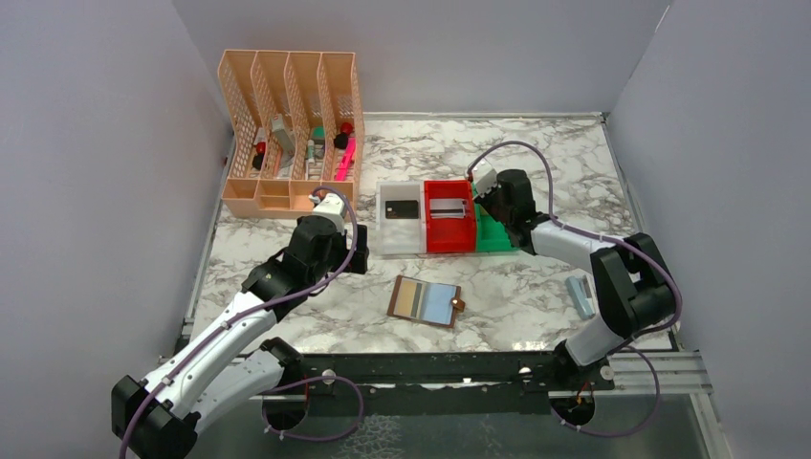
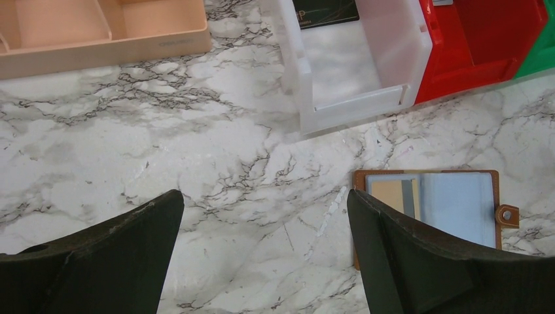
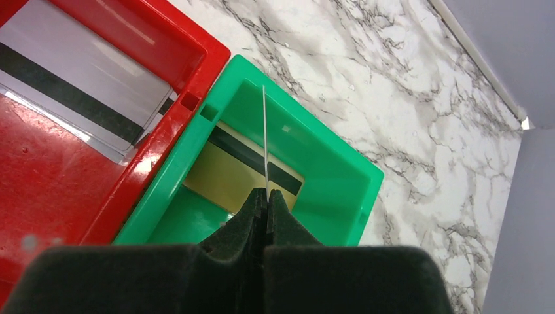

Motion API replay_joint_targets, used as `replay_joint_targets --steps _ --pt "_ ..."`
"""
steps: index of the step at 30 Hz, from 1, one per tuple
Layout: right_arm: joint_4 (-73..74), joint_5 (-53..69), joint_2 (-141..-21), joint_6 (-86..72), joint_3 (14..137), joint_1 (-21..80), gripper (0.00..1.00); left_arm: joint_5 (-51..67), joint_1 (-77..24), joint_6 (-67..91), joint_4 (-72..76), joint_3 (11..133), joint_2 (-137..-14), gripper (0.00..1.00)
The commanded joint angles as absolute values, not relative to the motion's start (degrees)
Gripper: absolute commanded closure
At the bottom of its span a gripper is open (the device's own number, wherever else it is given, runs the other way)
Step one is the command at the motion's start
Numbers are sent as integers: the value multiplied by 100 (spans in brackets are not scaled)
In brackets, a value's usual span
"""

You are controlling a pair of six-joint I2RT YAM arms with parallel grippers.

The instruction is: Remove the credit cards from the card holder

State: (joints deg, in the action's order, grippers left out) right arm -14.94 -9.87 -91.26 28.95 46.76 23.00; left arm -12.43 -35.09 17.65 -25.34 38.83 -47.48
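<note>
The brown card holder lies open on the marble with a tan credit card in its left pocket. My left gripper hangs open just left of it, over bare marble. Over the green bin, my right gripper is shut on a thin card seen edge-on. Under it a gold card lies flat in that bin. A silvery card rests in the red bin, a black one in the white bin.
A tall orange desk organiser with pens stands at the back left. A small light-blue block lies at the right, close to the right arm's base. Grey walls close in three sides.
</note>
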Motion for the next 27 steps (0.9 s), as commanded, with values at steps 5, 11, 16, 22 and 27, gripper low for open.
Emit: replay_joint_targets --steps 5,11,16,22,27 --pt "-2045 -1113 -9360 3702 4751 2224 99 -1467 -3503 1644 -2534 3920 -4723 1" --pt "-1924 -1220 -9587 3834 4898 2149 99 -1459 -3499 1652 -2540 3920 -4748 1" --pt "-2059 -1052 -9503 3896 4791 2137 99 -1409 -3495 1652 -2538 3928 -4780 1" --pt "-2061 -982 -9573 3964 4786 2127 93 -1362 -3490 1644 -2547 3937 -4824 1" --pt "-1983 -860 -9692 4008 4844 2118 91 -1336 -3490 1644 -2546 3938 -4847 1"
